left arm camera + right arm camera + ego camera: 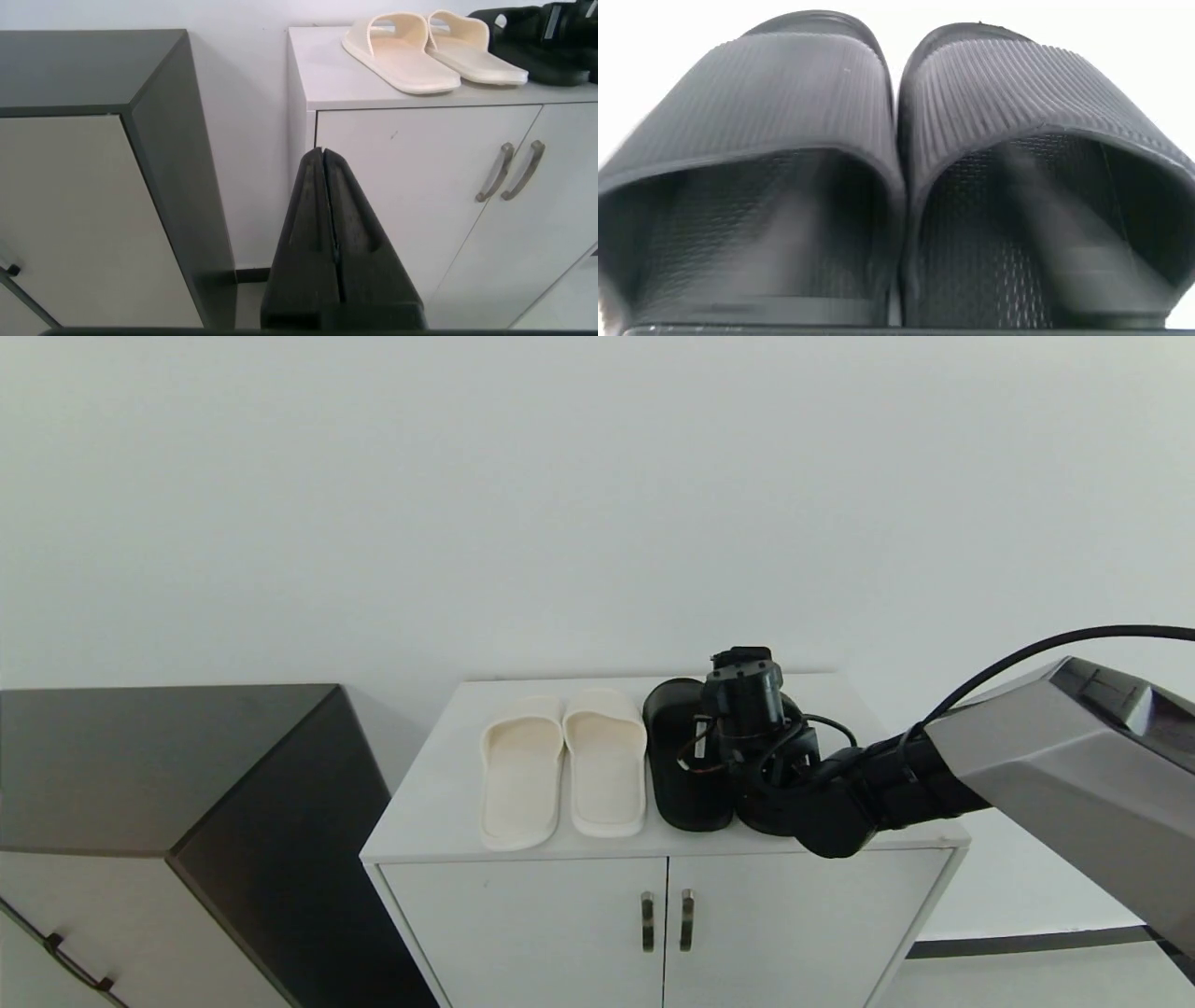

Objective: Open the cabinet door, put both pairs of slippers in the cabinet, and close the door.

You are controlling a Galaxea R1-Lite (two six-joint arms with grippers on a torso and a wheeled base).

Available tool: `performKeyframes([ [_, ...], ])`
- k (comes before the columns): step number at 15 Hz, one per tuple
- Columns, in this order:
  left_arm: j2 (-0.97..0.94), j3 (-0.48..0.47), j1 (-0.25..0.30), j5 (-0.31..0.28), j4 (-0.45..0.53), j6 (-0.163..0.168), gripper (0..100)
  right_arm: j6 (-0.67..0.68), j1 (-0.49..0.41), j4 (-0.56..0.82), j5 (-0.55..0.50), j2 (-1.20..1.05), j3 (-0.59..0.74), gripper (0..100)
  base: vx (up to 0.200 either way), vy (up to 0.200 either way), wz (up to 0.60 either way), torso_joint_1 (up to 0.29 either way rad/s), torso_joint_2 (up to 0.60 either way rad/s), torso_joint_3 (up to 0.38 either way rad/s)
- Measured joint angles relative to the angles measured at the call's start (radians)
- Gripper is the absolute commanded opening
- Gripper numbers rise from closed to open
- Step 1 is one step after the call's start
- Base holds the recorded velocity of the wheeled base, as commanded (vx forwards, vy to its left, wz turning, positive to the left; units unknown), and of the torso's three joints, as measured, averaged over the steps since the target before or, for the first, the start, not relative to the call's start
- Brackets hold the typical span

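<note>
White cabinet (523,915): two flat, smooth doors, both closed, so its inside is hidden; a pair of slim metal bar handles (665,920) stands upright at the middle seam.
Cabinet top (434,803): plain white slab carrying both pairs of slippers side by side, none inside the cabinet.
Cream slippers (563,770): on the left half of the top, touching each other; matte moulded slides with wide straps and a finely pebbled footbed.
Black slippers (686,775): on the right half, just beside the cream pair; the straps are ribbed and the footbeds have a grid texture.
Right gripper (742,747): low over the black slippers; it is still open and closing.
Left gripper (325,233): clenched on nothing, its two black fingers pressed flat together, low in front of the cabinet's left corner.
Dark cabinet (168,756): left of the white one, with a matte dark grey top and side and a pale front.
</note>
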Motion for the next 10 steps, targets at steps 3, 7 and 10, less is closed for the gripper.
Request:
performKeyframes([
  [3, 0.000, 0.000, 0.000, 0.000, 0.000, 0.000, 0, 0.001, -0.001, -0.003, -0.005, 0.004, 0.000, 0, 0.000, 0.000, 0.00, 0.000, 0.00, 0.000],
  [7, 0.000, 0.000, 0.000, 0.000, 0.000, 0.000, 0, -0.010, 0.011, 0.003, 0.003, -0.058, 0.040, 0, 0.000, 0.000, 0.00, 0.000, 0.00, 0.000],
  [10, 0.000, 0.000, 0.000, 0.000, 0.000, 0.000, 0, -0.043, 0.066, 0.003, 0.042, -0.216, 0.172, 0, 0.000, 0.000, 0.00, 0.000, 0.00, 0.000],
])
